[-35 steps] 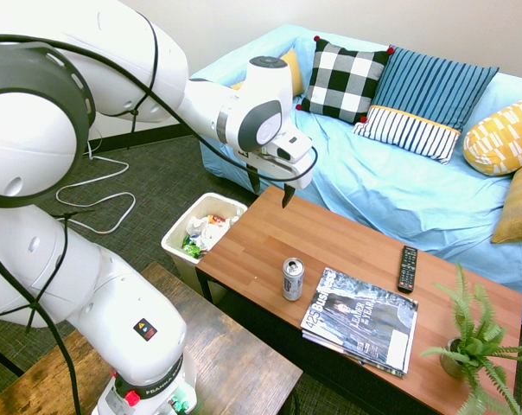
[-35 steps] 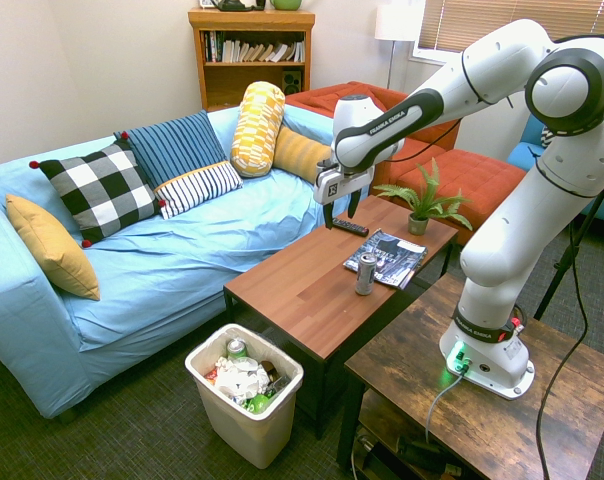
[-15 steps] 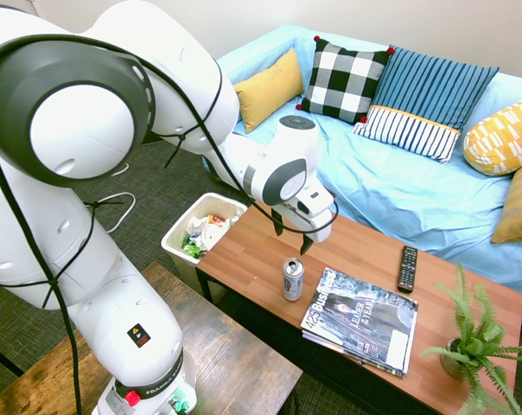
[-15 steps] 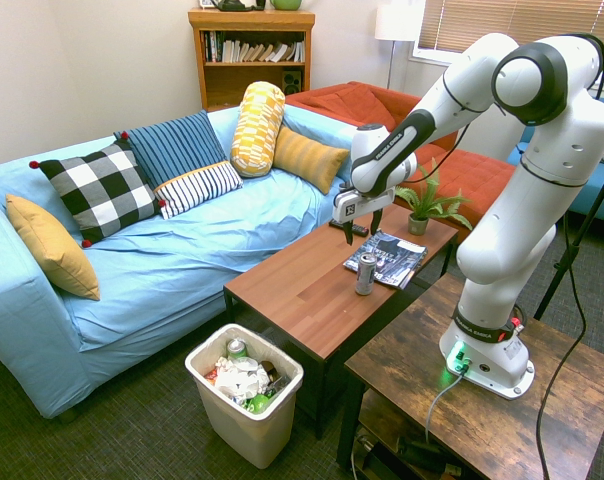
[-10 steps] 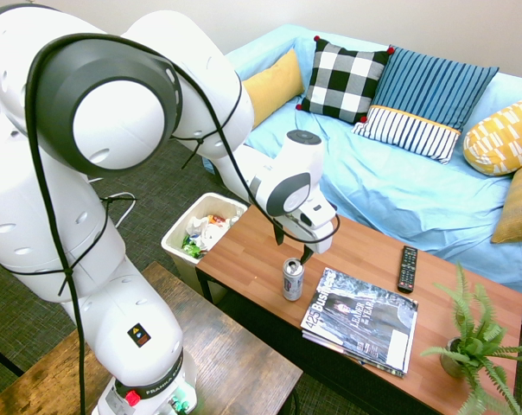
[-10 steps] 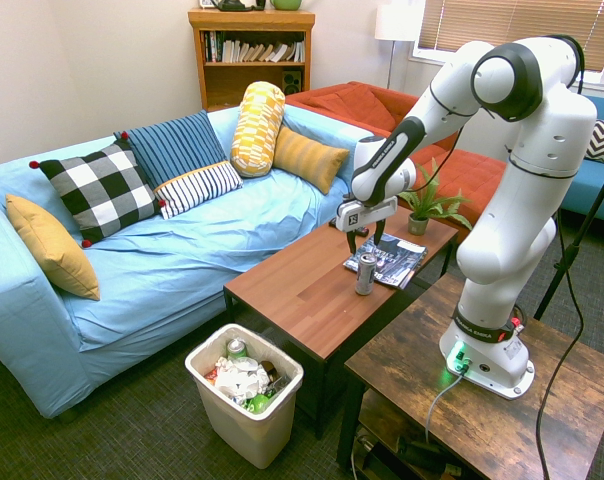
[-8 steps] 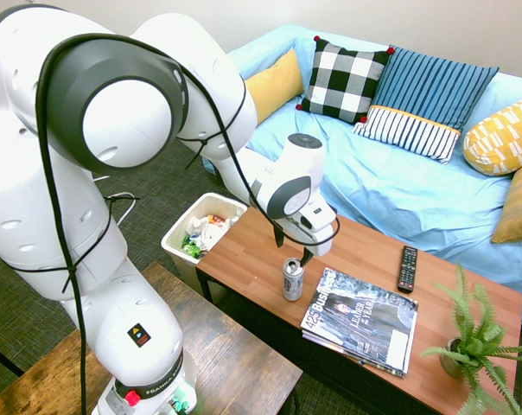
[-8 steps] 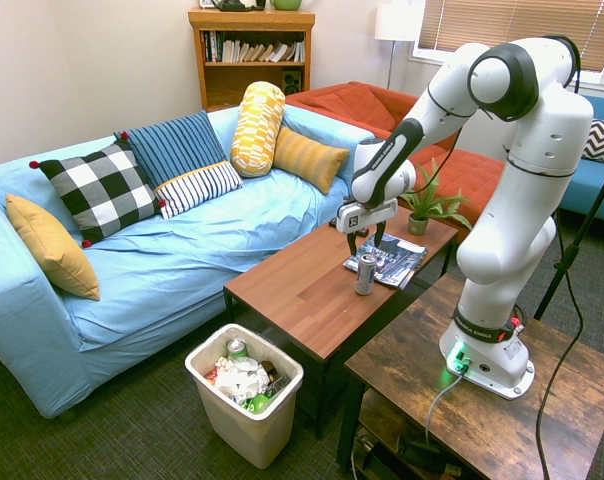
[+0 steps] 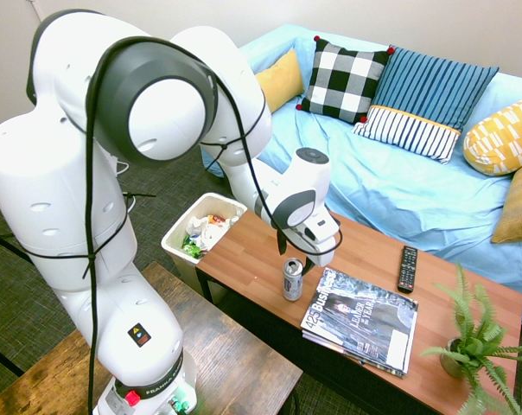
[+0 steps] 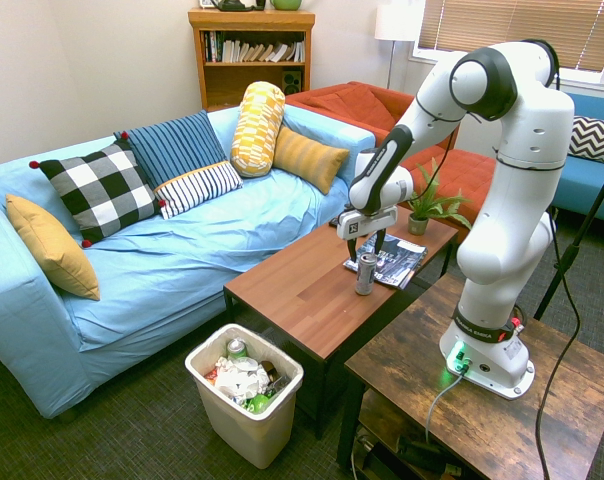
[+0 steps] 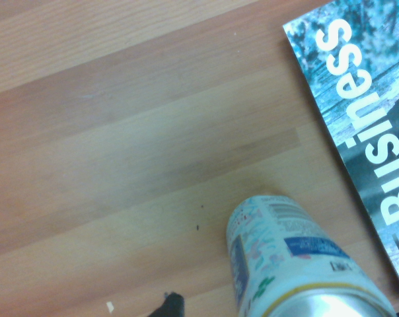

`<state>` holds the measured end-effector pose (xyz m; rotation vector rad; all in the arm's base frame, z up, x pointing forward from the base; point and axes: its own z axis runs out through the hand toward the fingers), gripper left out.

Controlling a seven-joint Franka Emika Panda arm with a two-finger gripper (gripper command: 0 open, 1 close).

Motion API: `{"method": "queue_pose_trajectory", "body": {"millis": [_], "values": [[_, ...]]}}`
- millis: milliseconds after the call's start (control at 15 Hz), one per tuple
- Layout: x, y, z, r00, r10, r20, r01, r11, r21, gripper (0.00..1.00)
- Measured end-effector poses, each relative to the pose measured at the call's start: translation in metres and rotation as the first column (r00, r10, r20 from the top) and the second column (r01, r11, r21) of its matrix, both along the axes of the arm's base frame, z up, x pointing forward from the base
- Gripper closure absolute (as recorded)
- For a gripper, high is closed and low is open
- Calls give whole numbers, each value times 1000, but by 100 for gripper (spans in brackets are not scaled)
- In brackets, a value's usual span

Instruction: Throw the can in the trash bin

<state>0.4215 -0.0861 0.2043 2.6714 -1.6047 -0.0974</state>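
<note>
The gripper (image 9: 294, 260) points straight down over the coffee table (image 9: 347, 251), its two dark fingers (image 9: 281, 243) spread wide with nothing between them. It hangs directly above the can (image 9: 292, 278), fingertips about level with the can's top, one to either side; whether they touch it cannot be told. The white forearm slopes down to the wrist from the elbow, which is raised high above the arm's base.

The can (image 10: 364, 273) stands upright on the table near its front edge, just beside the corner of the Business magazine (image 9: 360, 319) that lies flat on the wood. In the wrist view the can (image 11: 289, 254) shows its pale printed side and silver rim, with the magazine's cover (image 11: 361, 125) close by.

Beyond the magazine on the table lies a black remote control (image 9: 407, 268), and at the far end from the can stands a small potted fern (image 9: 474, 341). The white trash bin (image 10: 244, 404), filled with crumpled rubbish, sits on the floor against the table's other end. A light blue sofa (image 10: 152, 260) with cushions runs along the table's far side.
</note>
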Motion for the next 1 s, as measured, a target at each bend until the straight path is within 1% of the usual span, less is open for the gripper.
{"method": "queue_pose_trajectory", "body": {"millis": [267,600,667,1000], "values": [[6,4,-22,999,7,-33,-6,1000,29,0],[8,7,-34,998,12,-54,-10,999,36,0],[8,5,-36,998,10,-56,-8,999,39,100],[4,-3,-42,998,11,-66,-8,999,49,100]]}}
